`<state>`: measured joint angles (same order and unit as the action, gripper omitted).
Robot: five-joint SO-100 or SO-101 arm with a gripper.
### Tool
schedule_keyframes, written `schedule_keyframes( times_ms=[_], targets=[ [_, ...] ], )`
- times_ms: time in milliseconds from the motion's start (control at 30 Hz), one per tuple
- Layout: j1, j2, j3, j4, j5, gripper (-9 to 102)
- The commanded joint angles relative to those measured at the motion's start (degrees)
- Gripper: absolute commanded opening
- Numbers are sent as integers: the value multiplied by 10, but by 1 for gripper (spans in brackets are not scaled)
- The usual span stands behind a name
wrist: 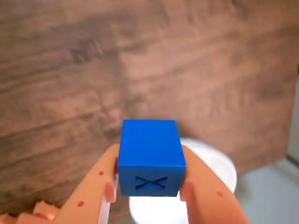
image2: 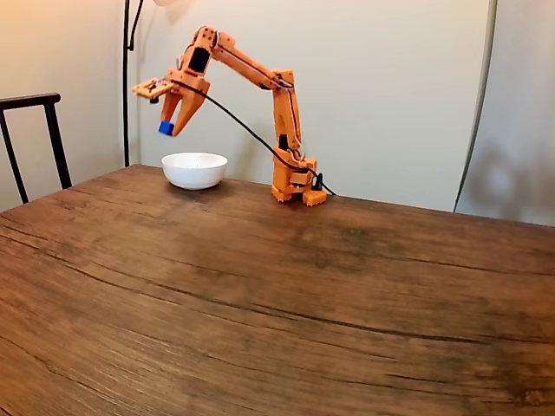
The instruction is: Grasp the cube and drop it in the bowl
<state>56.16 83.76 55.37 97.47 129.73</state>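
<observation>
The bright-blue cube [wrist: 150,156] sits clamped between my orange fingers [wrist: 93,191], an X-shaped mark on its near face. In the fixed view my gripper [image2: 167,126] hangs in the air with the cube [image2: 166,128] at its tip, above and just left of the white bowl [image2: 194,170]. The bowl stands on the wooden table at the far left. In the wrist view part of the bowl [wrist: 212,170] shows below and behind the cube, to its right.
The orange arm's base [image2: 295,186] stands on the table right of the bowl, with a black cable running to it. A dark chair [image2: 35,139] is at the far left edge. The wide wooden tabletop [image2: 286,303] stretches toward the camera.
</observation>
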Motion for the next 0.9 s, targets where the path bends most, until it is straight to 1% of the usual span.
schedule_keyframes(
  times_ms=[0, 167, 300, 633, 700, 833, 867],
  targets=[
    [66, 69, 46, 32, 2, 2],
    [156, 111, 138, -11, 15, 2],
    [207, 133, 212, -61, 19, 2],
    [263, 136, 387, -213, 31, 4],
    [271, 136, 414, -237, 32, 10],
    [274, 135, 449, -272, 32, 28],
    [274, 135, 454, -274, 32, 30]
  ],
)
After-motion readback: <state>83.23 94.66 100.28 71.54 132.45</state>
